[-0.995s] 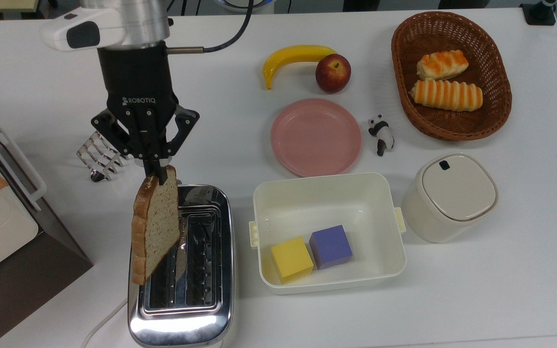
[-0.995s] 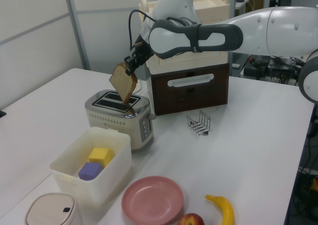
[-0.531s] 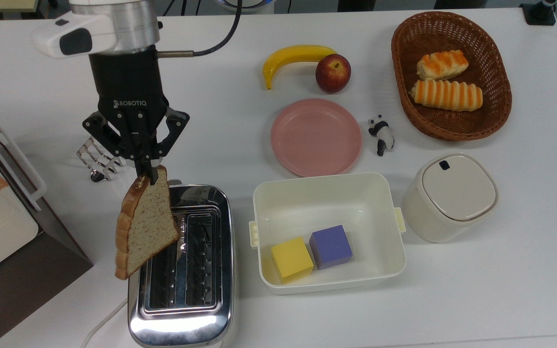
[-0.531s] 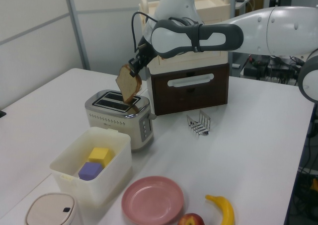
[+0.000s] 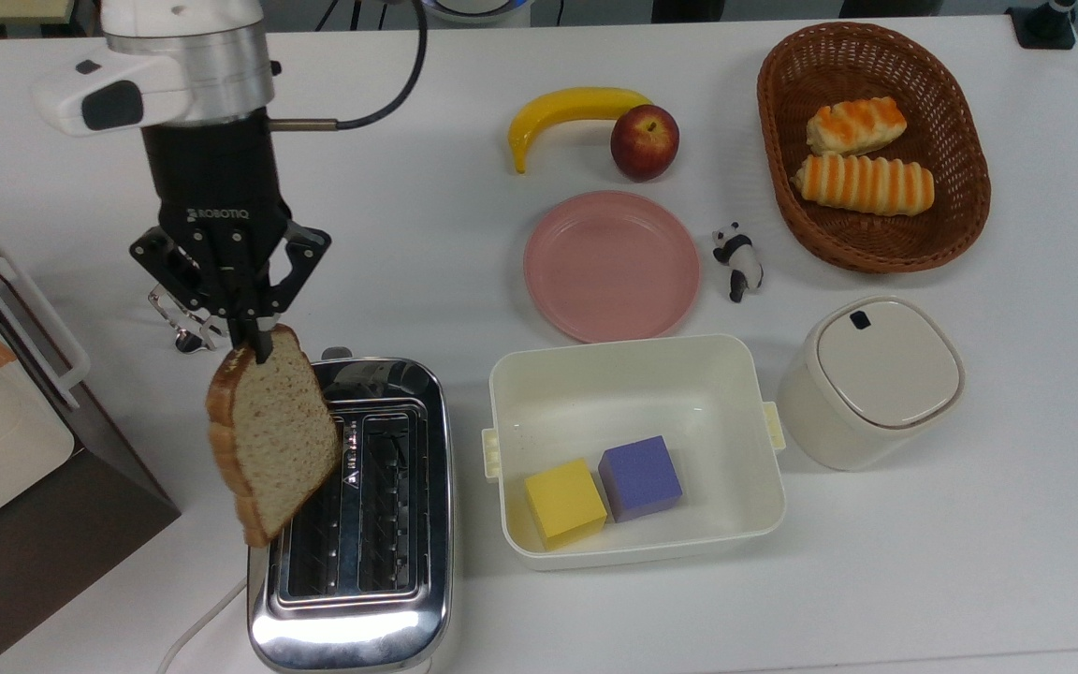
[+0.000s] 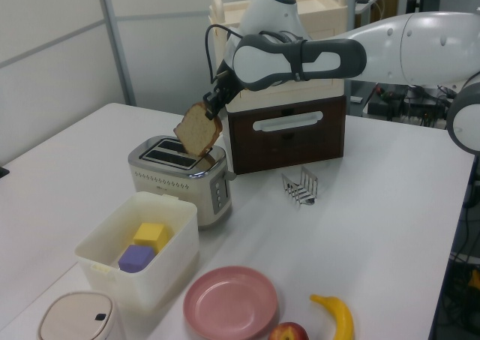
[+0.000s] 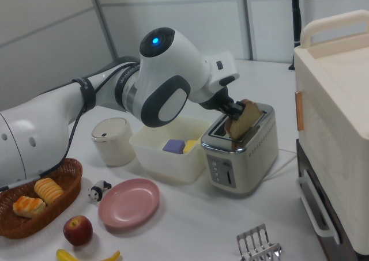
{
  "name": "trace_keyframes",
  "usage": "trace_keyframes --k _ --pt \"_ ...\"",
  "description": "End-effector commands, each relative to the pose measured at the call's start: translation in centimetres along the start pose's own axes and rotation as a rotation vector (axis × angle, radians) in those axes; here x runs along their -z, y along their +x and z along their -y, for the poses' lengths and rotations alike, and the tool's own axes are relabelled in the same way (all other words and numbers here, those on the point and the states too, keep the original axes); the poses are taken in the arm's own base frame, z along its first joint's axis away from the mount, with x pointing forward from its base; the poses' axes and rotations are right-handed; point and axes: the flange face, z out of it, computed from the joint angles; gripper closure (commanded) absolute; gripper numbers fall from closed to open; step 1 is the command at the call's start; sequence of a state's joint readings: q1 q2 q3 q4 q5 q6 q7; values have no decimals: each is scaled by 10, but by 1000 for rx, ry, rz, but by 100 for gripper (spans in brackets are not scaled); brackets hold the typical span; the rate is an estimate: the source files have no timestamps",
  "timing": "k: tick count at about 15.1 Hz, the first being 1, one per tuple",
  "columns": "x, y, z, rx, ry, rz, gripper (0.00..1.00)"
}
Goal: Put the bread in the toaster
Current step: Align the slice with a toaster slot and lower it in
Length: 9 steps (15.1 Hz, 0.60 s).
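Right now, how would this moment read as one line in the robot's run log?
gripper: shut on bread | bread: tilted, above toaster, not in a slot | toaster: both slots empty | step: insert pending

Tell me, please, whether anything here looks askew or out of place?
The bread stands out: pinched at one corner by the gripper, it hangs tilted over the toaster, near the top view's left edge, not upright over a slot. Nothing looks spilled or damaged.
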<state>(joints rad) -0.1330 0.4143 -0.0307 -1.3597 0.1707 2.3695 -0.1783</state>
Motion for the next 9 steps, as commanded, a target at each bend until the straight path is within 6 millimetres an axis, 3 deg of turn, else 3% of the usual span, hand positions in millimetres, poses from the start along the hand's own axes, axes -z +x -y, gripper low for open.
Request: trace_keyframes --k 1,4,6,9 --pt "3 -6 8 26 16 27 100" --pt "-1 -7 11 27 20 33 92" --pt "-8 -9 13 25 24 39 70" --pt "-11 -9 22 37 30 40 57"
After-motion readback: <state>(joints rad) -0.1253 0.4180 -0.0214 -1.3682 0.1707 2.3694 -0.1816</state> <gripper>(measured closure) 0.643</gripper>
